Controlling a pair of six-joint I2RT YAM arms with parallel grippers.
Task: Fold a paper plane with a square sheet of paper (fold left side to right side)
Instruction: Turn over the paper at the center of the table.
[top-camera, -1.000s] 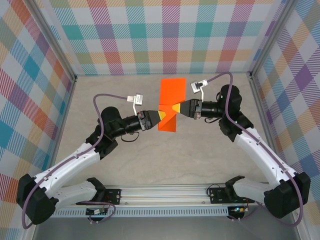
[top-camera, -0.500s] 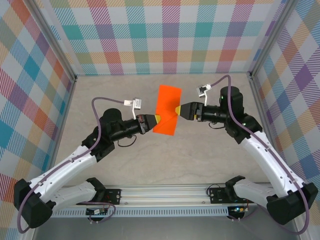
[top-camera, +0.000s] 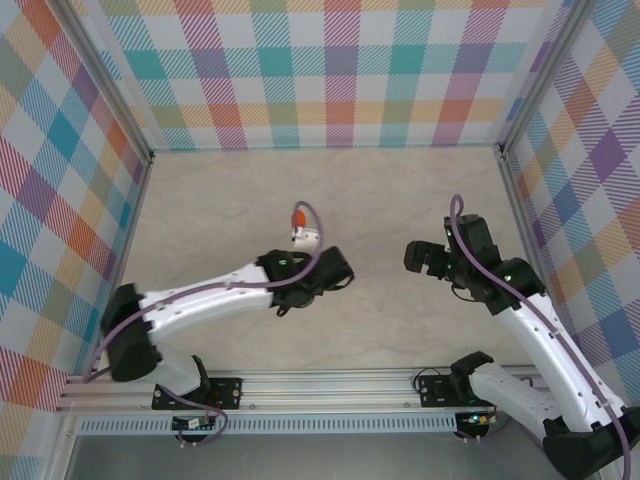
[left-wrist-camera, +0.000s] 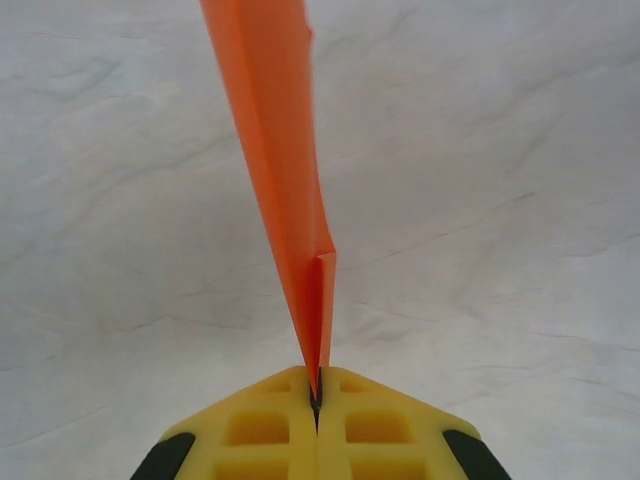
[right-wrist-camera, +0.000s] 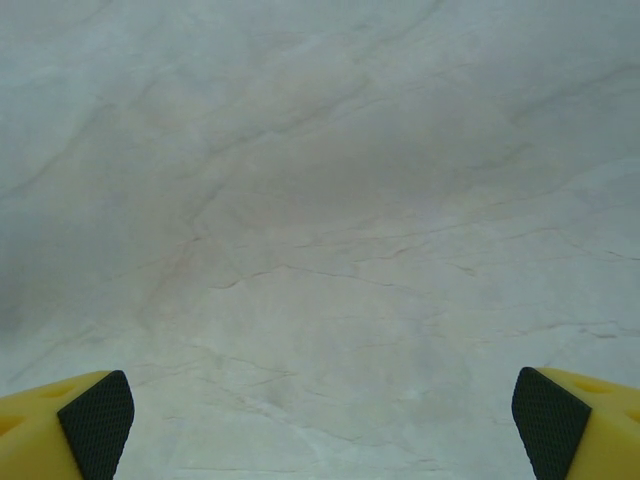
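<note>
1. While the left gripper (left-wrist-camera: 316, 392) reaches toward the middle of the pale marbled tabletop (left-wrist-camera: 500, 200), its yellow fingers (left-wrist-camera: 260, 430) are pinched tight on the folded orange paper (left-wrist-camera: 275, 150).
2. The paper stands edge-on, stretching straight out from the fingertips. I can't tell whether its far end touches the tabletop.
3. The right gripper (right-wrist-camera: 320, 420) hangs well apart on the right side, its fingers spread wide above the tabletop.

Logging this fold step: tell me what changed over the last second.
The right gripper let go of the orange sheet, opened and pulled back rightward. The left gripper swung toward the middle, shut on the sheet, which no longer lies flat. Table unchanged.
</note>
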